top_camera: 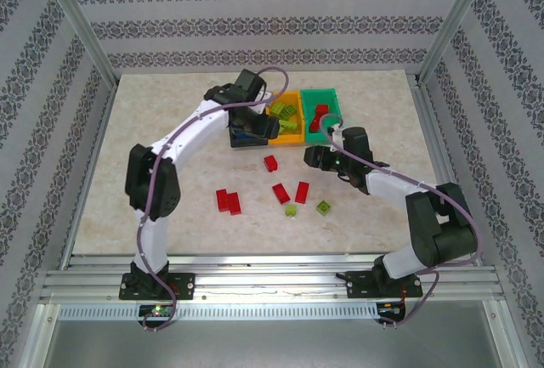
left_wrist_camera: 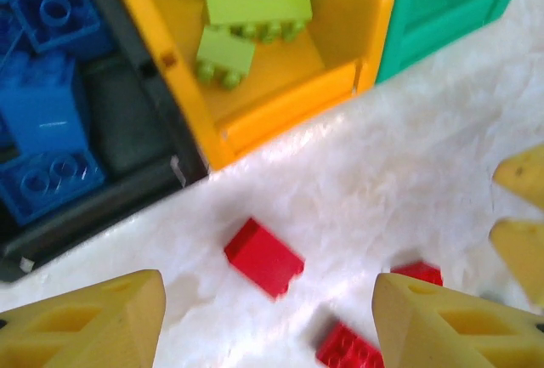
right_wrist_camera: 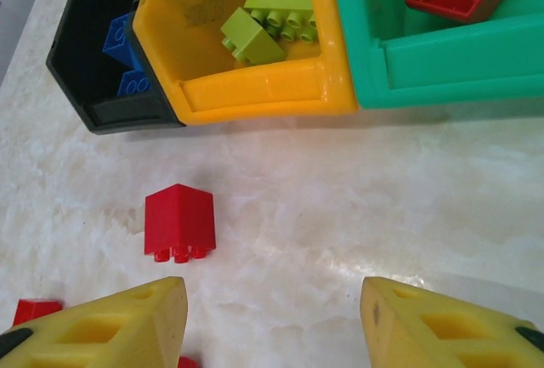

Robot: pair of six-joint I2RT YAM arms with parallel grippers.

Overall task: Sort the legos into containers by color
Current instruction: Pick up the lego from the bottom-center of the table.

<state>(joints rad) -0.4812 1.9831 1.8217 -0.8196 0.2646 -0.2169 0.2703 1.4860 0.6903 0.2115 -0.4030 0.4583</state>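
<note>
From above, three bins stand in a row at the far middle of the tabletop: the black bin is largely hidden under the left end effector, the orange-yellow bin sits beside it, and the green bin is on the right with a red piece inside. The right end effector hangs low just in front of the green bin. One red brick lies close to the bins; four more loose red bricks and two loose lime bricks lie nearer the arm bases. In the left wrist view, that end effector's yellow fingers stand spread apart with nothing between them, above the red brick. Blue bricks fill the black bin, and lime pieces lie in the orange-yellow bin. In the right wrist view, its fingers are likewise parted and hold nothing; the red brick stands on the bare tabletop ahead of them, short of the bins.
</note>
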